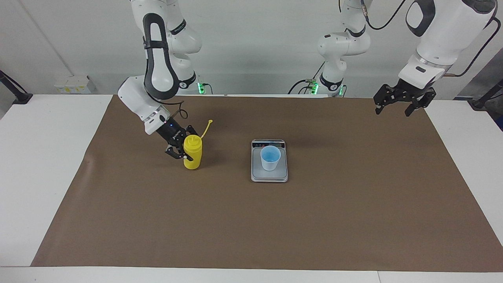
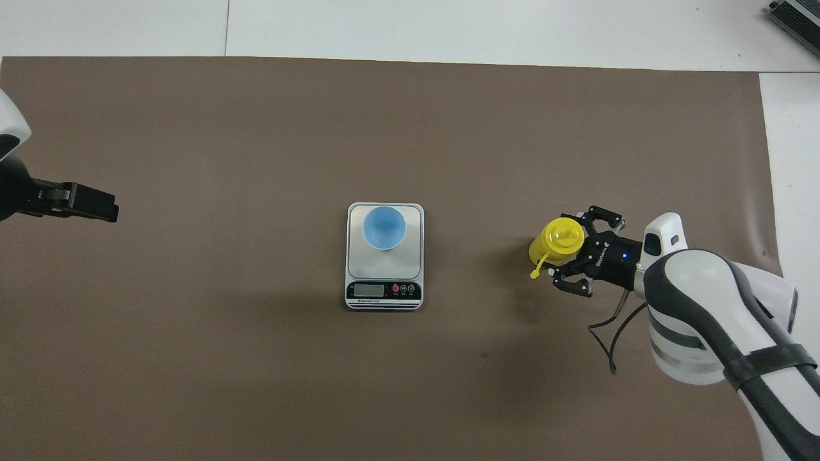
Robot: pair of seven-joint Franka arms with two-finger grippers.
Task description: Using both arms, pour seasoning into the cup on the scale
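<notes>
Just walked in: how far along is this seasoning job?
The cup already sits on the scale. The right gripper is around the upright seasoning bottle, which stands on the mat. The left gripper waits, open. Whether pouring has happened, I can't tell.

Nothing here is reading clearly to me. Small white lettering is showing on the right gripper's (image 2: pixel 580 256) black body, too tiny to make out. The scale (image 2: pixel 384 256) is showing a pale display window with no digits I can read, and a line of fine print under it is staying illegible.
</notes>
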